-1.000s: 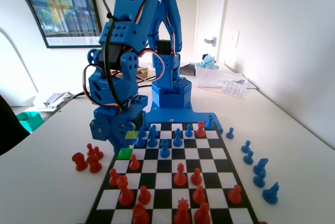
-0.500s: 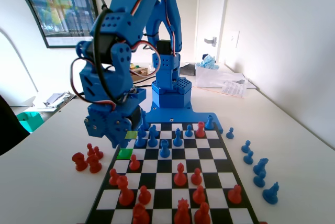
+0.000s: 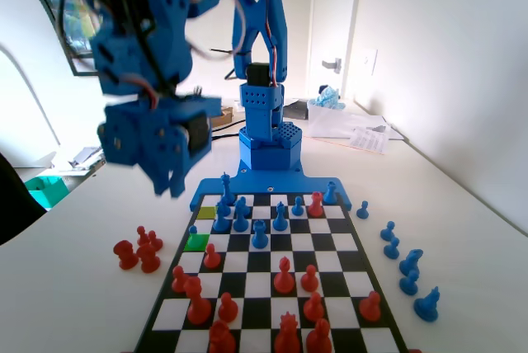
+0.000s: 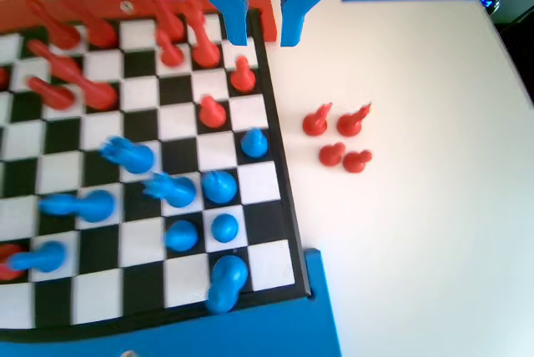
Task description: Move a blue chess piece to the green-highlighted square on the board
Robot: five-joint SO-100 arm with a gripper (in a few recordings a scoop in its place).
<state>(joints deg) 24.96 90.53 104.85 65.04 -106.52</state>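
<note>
Hanging high over the table at the left of the fixed view, our gripper [image 3: 169, 184] carried nothing; in the wrist view its jaws [image 4: 265, 27] stood a narrow gap apart with the edge of a red base between them. To its right we saw the blue chess piece [image 3: 192, 230] standing at the far edge of the green-highlighted square [image 3: 196, 242], on the left border of the board [image 3: 346, 283]. Four red pieces [image 3: 138, 250] lay off the board further left, and several blue pieces [image 3: 410, 275] stood on the table at the right.
</note>
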